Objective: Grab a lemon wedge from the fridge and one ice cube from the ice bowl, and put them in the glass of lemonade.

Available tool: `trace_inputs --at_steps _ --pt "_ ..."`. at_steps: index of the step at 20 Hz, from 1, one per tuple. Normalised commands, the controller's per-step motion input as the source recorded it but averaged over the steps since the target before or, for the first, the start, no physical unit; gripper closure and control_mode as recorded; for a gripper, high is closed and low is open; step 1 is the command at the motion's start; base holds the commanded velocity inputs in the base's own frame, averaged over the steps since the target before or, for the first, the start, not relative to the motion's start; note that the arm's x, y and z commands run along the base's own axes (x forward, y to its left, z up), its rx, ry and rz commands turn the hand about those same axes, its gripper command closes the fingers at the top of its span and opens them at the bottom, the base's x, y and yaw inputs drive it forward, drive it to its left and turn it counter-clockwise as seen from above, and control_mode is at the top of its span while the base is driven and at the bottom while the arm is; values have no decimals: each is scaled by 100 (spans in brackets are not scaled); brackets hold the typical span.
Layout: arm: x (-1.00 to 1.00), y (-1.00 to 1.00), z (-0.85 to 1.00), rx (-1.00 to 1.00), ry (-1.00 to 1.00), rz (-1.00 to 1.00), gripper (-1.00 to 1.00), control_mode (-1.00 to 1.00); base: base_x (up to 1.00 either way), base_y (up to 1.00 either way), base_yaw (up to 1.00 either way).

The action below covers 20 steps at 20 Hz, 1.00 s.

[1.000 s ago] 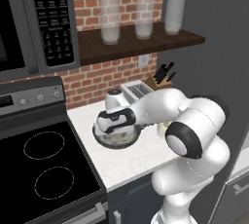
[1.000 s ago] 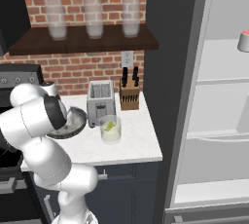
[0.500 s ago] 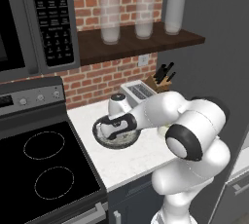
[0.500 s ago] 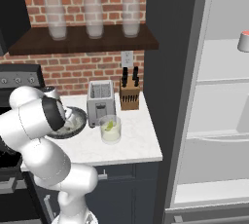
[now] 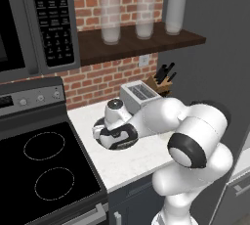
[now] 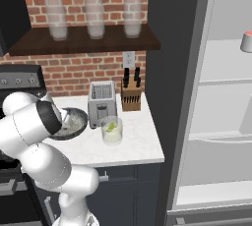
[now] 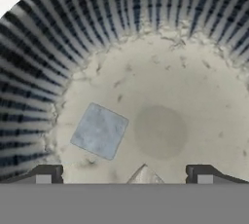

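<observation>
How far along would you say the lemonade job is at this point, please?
Done: a lemon wedge already sits in the glass of lemonade. In hand: the open gripper is down inside the ice bowl, beside an ice cube, holding nothing. Left: grasp a cube and drop it in the glass.

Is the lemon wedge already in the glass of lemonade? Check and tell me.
Yes: in the right base view a small yellow-green lemon wedge sits inside the glass of lemonade on the counter.
</observation>
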Motion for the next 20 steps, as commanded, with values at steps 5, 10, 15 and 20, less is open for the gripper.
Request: trace_inputs --at_steps 5,10,15,20 --pt "2 19 0 0 -4 0 -100 -100 0 0 0" --pt "27 0 -5 0 4 0 -100 -100 0 0 0" --pt "14 0 0 0 1 0 -100 -100 0 0 0" --pt "10 -4 -3 0 0 -6 -100 -100 0 0 0"
